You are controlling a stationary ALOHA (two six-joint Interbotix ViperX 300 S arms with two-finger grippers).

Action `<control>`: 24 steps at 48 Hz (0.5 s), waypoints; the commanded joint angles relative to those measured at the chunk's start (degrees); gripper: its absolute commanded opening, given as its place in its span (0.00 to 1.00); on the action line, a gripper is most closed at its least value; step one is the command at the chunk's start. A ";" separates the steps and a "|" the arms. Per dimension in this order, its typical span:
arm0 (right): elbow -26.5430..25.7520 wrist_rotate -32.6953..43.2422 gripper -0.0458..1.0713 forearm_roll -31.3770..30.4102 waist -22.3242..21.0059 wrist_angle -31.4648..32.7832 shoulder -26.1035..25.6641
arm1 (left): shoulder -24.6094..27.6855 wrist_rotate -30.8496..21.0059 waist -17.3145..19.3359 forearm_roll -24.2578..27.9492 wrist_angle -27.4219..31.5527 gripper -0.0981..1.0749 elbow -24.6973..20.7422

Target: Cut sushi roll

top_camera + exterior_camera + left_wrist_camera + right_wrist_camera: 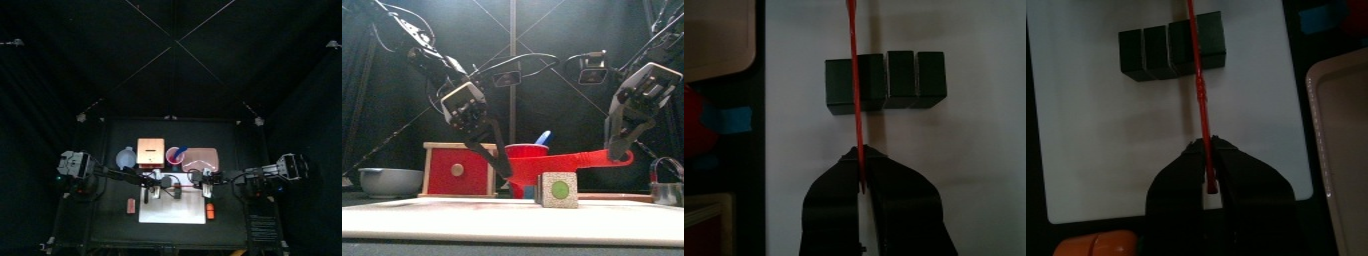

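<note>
Both grippers, left [862, 178] and right [1209, 172], clench one thin red blade [854, 90] above the sushi roll [885, 81] on the white board [971, 150]; it's probably hard, so a firm grip is fine.

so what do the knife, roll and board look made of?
Knife: looks like red plastic, thin, no metallic shine. Sushi roll: matte black blocks with a green centre in the front view, likely a toy. Board: plain white, smooth, probably plastic.

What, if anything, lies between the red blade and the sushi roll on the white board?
Nothing visible. The red blade, gripped at both ends by the two grippers, crosses directly over the sushi roll, which lies bare on the white board.
</note>
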 commanded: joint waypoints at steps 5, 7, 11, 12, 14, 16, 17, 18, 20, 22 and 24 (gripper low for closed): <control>0.79 0.26 0.32 1.14 0.35 -2.64 2.72 | 1.14 -0.18 -0.09 -0.97 0.88 0.39 0.00; 1.23 0.26 0.32 1.76 0.70 -3.87 4.31 | 1.76 -0.18 -0.26 -1.14 1.05 0.39 0.26; 1.32 0.26 0.32 2.11 1.14 -5.36 6.59 | 2.81 -0.26 -0.26 -1.67 1.32 0.39 0.35; 1.23 0.26 0.32 2.20 1.23 -5.36 6.86 | 2.99 -0.26 -0.26 -1.85 1.41 0.39 0.35; 0.97 0.26 0.32 2.11 1.58 -5.27 7.03 | 2.99 -0.18 -0.26 -2.20 1.67 0.39 0.18; 0.62 0.18 0.32 2.02 1.67 -5.01 6.59 | 2.72 -0.09 -0.26 -2.20 1.93 0.39 0.00; 0.44 0.18 0.32 1.93 1.76 -4.75 6.06 | 2.46 -0.09 -0.35 -2.20 2.11 0.39 -0.09; 0.26 0.18 0.32 1.93 1.76 -4.04 5.27 | 2.02 -0.09 -0.53 -2.20 2.55 0.39 -0.35; -0.18 0.18 0.32 1.76 1.85 -2.90 3.87 | 1.14 -0.09 -0.70 -2.20 3.43 0.39 -0.70; -0.62 0.18 0.32 1.58 1.93 -1.41 2.11 | 0.09 0.00 -0.88 -1.85 4.57 0.39 -1.32; -1.05 0.18 0.32 1.49 1.93 0.09 0.18 | -0.97 0.00 -1.23 -1.41 5.80 0.39 -1.93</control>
